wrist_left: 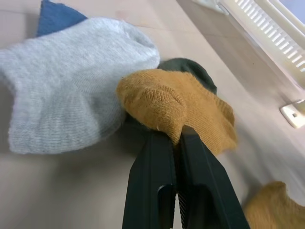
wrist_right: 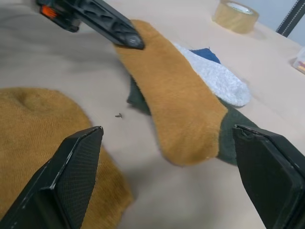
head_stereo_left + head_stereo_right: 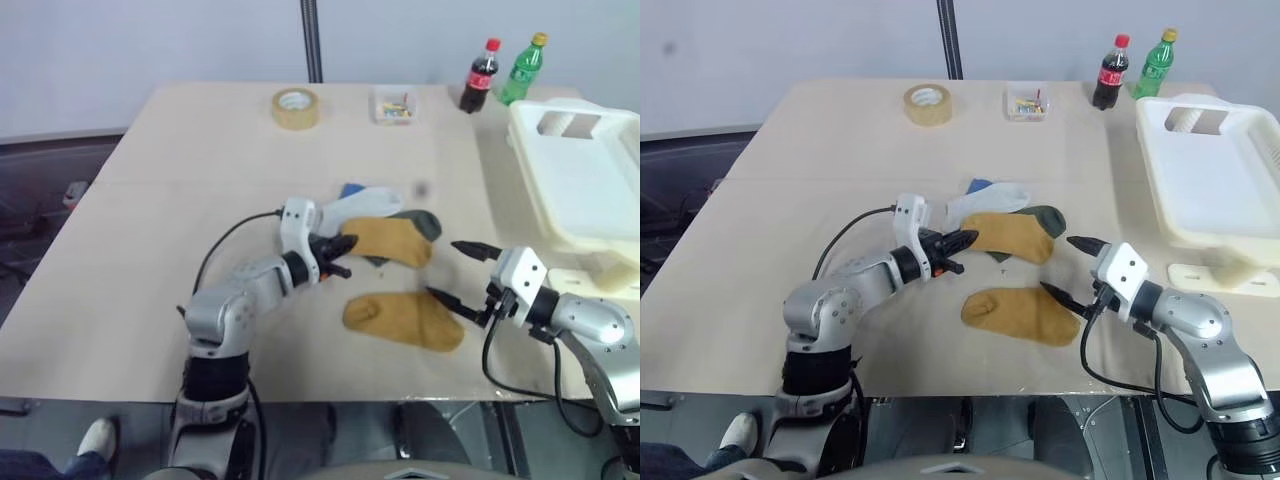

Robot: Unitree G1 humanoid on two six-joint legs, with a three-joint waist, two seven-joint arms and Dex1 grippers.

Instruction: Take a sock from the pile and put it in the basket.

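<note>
The pile sits mid-table: a mustard-yellow sock (image 3: 390, 240) lies over a dark green one (image 3: 427, 224), with a pale grey-white sock (image 3: 362, 205) and a blue one (image 3: 352, 189) behind. My left gripper (image 3: 345, 245) is shut on the near end of that mustard sock (image 1: 167, 102), whose far end still rests on the pile. A second mustard sock (image 3: 405, 318) lies flat, nearer the table's front edge. My right gripper (image 3: 445, 270) hangs open just right of both mustard socks, holding nothing. The cream-white basket (image 3: 527, 160) stands at the table's right side.
At the back of the table are a tape roll (image 3: 296, 107), a small clear box of coloured bits (image 3: 392, 105), a cola bottle (image 3: 481, 75) and a green bottle (image 3: 522, 68). A black cable runs along each arm.
</note>
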